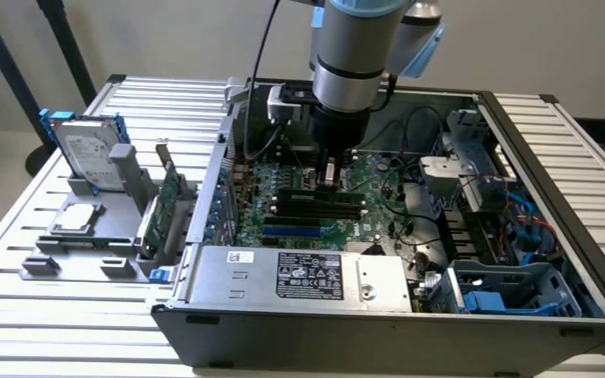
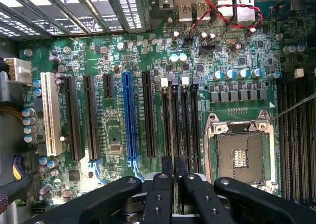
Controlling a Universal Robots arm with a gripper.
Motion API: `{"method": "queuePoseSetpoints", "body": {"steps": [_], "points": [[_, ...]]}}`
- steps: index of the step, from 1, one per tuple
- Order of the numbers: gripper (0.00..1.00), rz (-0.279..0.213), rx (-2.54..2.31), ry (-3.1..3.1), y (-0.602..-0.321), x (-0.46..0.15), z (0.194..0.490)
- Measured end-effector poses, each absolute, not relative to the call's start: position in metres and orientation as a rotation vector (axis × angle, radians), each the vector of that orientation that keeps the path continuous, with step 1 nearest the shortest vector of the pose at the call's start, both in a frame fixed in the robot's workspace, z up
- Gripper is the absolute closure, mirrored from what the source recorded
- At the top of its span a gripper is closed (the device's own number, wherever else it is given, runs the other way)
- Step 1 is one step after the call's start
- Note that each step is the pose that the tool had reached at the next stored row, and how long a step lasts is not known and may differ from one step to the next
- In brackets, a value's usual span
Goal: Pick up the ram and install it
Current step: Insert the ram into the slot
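My gripper [image 1: 329, 179] hangs straight down inside the open computer case [image 1: 554, 236], over the black memory slots [image 1: 318, 211] of the motherboard [image 1: 281, 228]. A narrow green ram stick [image 1: 311, 194] stands on edge directly under it, along the farthest slot. In the wrist view the two black fingers [image 2: 167, 167] stand almost together. Between them is the ram, seen edge-on as a thin strip [image 2: 174, 135] running along one of the memory slots [image 2: 190, 120]. My gripper [image 2: 174, 161] is shut on the ram. Whether the stick is seated in the slot cannot be told.
Beside the slots lie an open CPU socket [image 2: 242, 155], a blue expansion slot [image 2: 129, 115] and a white one [image 2: 51, 113]. A power supply [image 1: 302, 276] fills the case front. Outside on the exterior view's left, a rack holds a hard drive [image 1: 87, 157] and a green card [image 1: 161, 213].
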State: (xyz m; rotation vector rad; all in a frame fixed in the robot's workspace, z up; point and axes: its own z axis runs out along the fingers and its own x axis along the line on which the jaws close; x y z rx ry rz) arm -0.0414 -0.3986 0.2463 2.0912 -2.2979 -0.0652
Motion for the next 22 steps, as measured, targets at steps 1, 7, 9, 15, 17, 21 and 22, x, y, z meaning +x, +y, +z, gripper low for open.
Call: {"method": "queuePoseSetpoints", "body": {"steps": [1, 7, 9, 15, 17, 21, 22], "points": [[0.86, -0.065, 2.091, -2.298, -0.3986, -0.0414, 0.2463], [0.86, -0.064, 2.091, -2.298, -0.3985, -0.0414, 0.2444], [0.86, -0.063, 2.092, -2.298, -0.3985, -0.0414, 0.2431], [0.86, -0.06, 2.091, -2.298, -0.3985, -0.0414, 0.2403], [0.86, -0.059, 2.09, -2.297, -0.3985, -0.0414, 0.2396], [0.86, -0.054, 2.088, -2.295, -0.3985, -0.0415, 0.2382], [0.86, -0.053, 2.088, -2.295, -0.3985, -0.0415, 0.2378]]}}
